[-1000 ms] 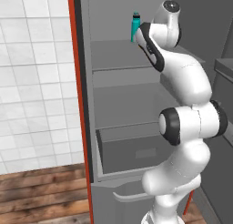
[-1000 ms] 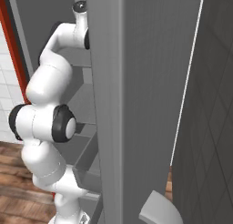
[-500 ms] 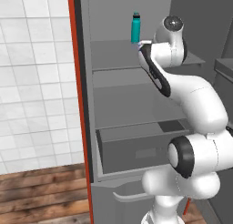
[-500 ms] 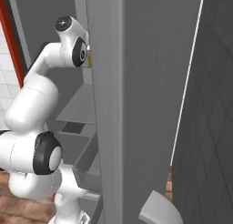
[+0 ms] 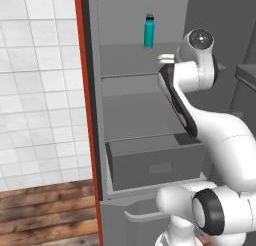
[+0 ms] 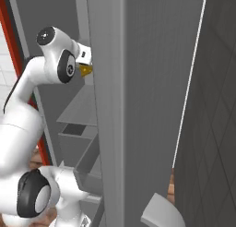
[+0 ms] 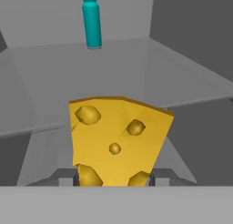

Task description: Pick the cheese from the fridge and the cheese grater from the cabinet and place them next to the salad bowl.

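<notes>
We hold the cheese clamped between our fingers, its wedge rising toward the shelf and bottle, so it must come straight back out of the fridge.

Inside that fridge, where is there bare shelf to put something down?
The fridge shelf beside the teal bottle lies bare toward the walls; the shelf below looks bare too. It is crowded near the jaws, shut on the cheese.

A teal bottle with a dark cap stands upright at the back of an upper shelf. White wall tiles rise above a wooden floor.
</notes>
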Tool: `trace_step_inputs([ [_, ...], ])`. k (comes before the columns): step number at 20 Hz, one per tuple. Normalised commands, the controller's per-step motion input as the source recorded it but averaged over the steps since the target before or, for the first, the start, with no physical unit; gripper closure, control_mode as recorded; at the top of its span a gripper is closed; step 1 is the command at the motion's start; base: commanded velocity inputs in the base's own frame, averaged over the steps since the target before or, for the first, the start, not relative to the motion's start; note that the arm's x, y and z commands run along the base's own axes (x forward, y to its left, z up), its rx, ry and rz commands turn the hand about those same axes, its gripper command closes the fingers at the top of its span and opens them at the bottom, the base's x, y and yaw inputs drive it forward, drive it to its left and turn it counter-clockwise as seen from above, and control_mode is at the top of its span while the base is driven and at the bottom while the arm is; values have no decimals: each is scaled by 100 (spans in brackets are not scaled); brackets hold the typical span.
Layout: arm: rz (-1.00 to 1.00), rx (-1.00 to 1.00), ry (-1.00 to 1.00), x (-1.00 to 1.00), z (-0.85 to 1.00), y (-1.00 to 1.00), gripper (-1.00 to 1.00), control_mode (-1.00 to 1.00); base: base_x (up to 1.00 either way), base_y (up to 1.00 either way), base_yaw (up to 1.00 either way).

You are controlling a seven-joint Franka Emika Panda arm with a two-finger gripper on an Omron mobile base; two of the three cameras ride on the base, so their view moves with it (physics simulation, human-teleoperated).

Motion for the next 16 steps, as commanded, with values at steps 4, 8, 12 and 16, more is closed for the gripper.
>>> trace_step_inputs([
  [4,0,0,0,-87,4,0,100,-100,0,0,0],
  [8,0,0,0,-79,1,0,100,-100,0,0,0],
  [12,0,0,0,-78,0,0,100,-100,0,0,0],
  [16,0,0,0,-89,0,0,100,-100,0,0,0],
])
